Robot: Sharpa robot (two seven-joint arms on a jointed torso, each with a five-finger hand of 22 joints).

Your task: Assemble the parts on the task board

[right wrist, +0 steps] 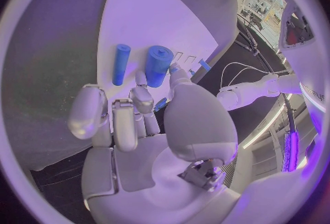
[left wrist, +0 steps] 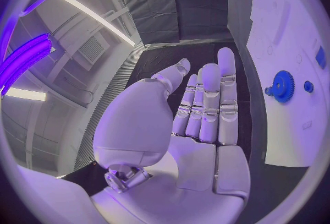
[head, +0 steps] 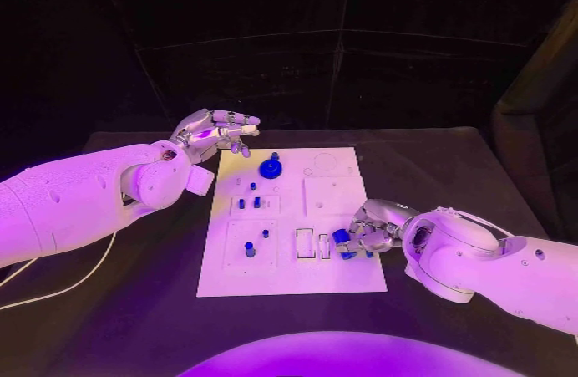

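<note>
R hand [head: 371,229] sits lower right of centre in the head view, at the right edge of the task board [head: 289,272]. Fingers curl in around a short blue cylinder [head: 342,236], pinched at the fingertips just over the board's lower right part. In the right wrist view the same hand [right wrist: 137,125] has the thick blue cylinder [right wrist: 157,65] against thumb and fingertips, w/ a thinner blue peg [right wrist: 121,64] standing just beside it on the white board [right wrist: 137,9].

L hand [head: 217,133] is upper left of centre in the head view, off the board's top left corner, fingers held together and holding nothing. Left wrist view: palm flat, fingers [left wrist: 206,103] straight and side by side, thumb out to one side, nothing in it.

On the board, head view: blue gear [head: 272,169] w/ a small post, upper middle. Below it, small blue pegs [head: 250,202] stand in a recessed block at centre left. Two more blue pegs [head: 250,248] lower left. Two slim rectangular slots [head: 305,242] are near the R hand. In the left wrist view the gear [left wrist: 281,87] is at the right side of the frame w/ a small blue part [left wrist: 308,87] just beside it.
</note>
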